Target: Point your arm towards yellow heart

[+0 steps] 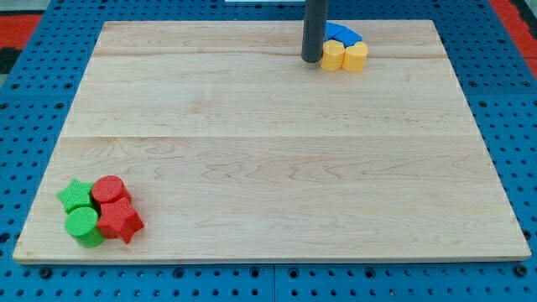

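**A:** Where's the yellow heart (344, 56)?

**B:** Up near the view's top edge of the worktop (277, 151), a bit right of centre. I see 2 yellow pieces side by side there. They are 2 small yellow blocks pressed together; the right one is the heart.

**A:** And what's around it?

**B:** A blue block (342, 33) sits just behind it, touching, toward the view's top. Its shape is partly hidden by the rod.

**A:** So where's the rod?

**B:** Right beside the yellow hexagon, which stands between the rod and the heart. My tip (312, 59), as the rig calls it, stands just at the hexagon's left side in the view, touching or very nearly so. The heart lies straight toward the view's right from the tip, almost level with it.

**A:** Is the tool open or closed?

**B:** There are no jaws, so nothing to open or close; it's just a plain dark rod.

**A:** Much left to do?

**B:** I'd judge hardly anything. Any nudge rightward would shove the hexagon into the heart instead of pointing at it.

**A:** Anything else on the board?

**B:** A green star (75, 195), red cylinder (109, 190), green cylinder (83, 226) and red star (119, 221), bunched at the bottom left, well apart.
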You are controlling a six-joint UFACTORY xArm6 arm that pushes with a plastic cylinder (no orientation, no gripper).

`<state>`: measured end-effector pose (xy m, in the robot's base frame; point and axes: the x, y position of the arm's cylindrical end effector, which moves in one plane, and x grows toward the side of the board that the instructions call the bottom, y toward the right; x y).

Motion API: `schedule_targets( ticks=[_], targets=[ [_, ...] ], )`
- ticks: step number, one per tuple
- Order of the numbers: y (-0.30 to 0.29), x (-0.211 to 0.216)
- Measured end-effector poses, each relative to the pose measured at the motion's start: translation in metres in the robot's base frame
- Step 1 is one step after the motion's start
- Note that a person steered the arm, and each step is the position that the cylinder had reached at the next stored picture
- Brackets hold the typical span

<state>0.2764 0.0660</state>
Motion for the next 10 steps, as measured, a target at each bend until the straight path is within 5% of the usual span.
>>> schedule_targets(
  ticks=[6, 10],
  targets=[
    [-0.116, -0.011],
    [-0.112, 0.055]
  ],
)
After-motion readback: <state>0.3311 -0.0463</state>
